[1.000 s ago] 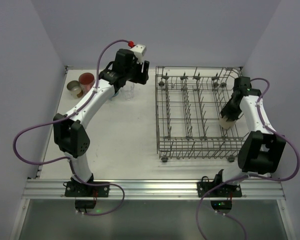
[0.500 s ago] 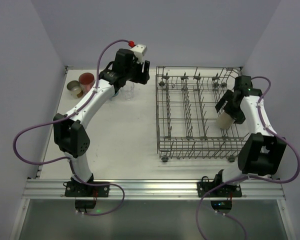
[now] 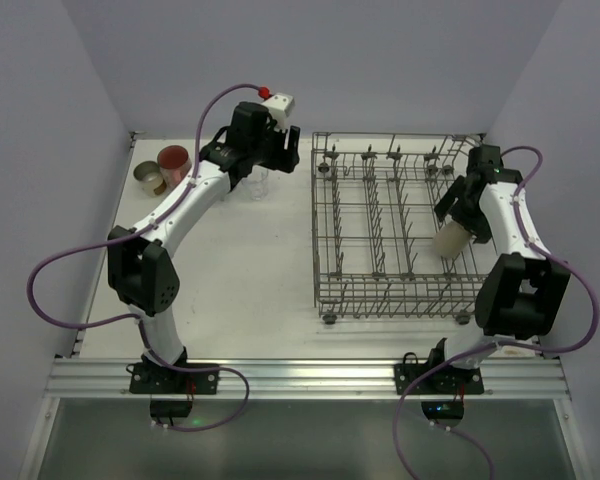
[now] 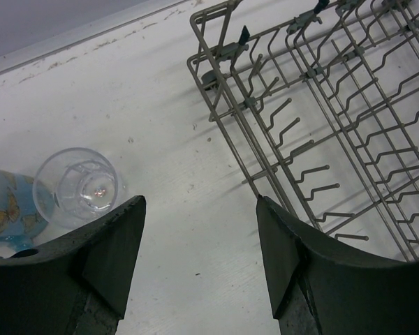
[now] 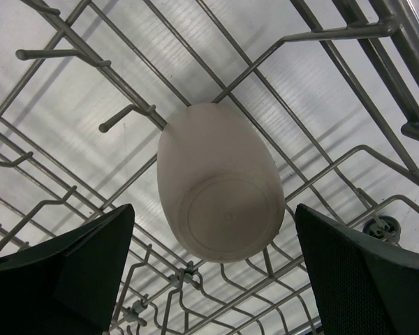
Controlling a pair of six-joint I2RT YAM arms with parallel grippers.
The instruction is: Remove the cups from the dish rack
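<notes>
The grey wire dish rack [image 3: 320, 232] stands on the right of the table. One plain beige cup [image 3: 450, 243] lies tilted on the tines near its right wall. In the right wrist view the cup's [image 5: 220, 185] round base faces the camera. My right gripper [image 5: 213, 209] is open just above it, one finger on each side, neither touching. My left gripper [image 4: 199, 202] is open over bare table, with nothing between its fingers. It hangs between the rack's [image 4: 321, 105] left edge and a clear glass tumbler [image 4: 77, 187]. A blue patterned mug [image 4: 7, 206] stands beside the tumbler.
A pink mug [image 3: 174, 160] and a tan cup [image 3: 150, 178] stand at the back left corner. The glass tumbler [image 3: 258, 180] is under my left gripper [image 3: 265, 150]. Walls close in the table on three sides, and the right arm [image 3: 510, 230] reaches along the rack's right wall.
My right gripper has gone from shut to open and drawn back a little toward the rack's far end. The beige cup stays in the rack. The left arm barely moved.
</notes>
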